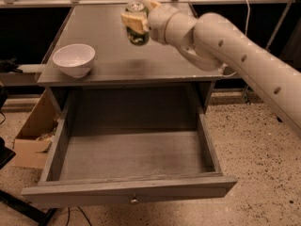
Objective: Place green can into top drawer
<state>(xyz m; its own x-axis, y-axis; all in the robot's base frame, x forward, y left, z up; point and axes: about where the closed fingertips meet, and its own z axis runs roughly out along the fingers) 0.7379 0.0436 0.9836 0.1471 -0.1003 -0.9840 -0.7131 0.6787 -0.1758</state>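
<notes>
My gripper (135, 21) is shut on the green can (137, 32) and holds it in the air above the grey tabletop (155, 60), near its middle. The can's silver top shows above the pale fingers (131, 20), and its green body hangs below them. The white arm reaches in from the right. The top drawer (129, 189) is pulled wide open below the tabletop. It is empty inside, with a small round knob at the centre of its front panel. The can is over the table, behind the drawer opening.
A white bowl (74, 59) sits on the left front of the tabletop. A cardboard box (33, 133) stands on the floor left of the drawer. A metal rail runs behind the table. The red apple is hidden behind the arm.
</notes>
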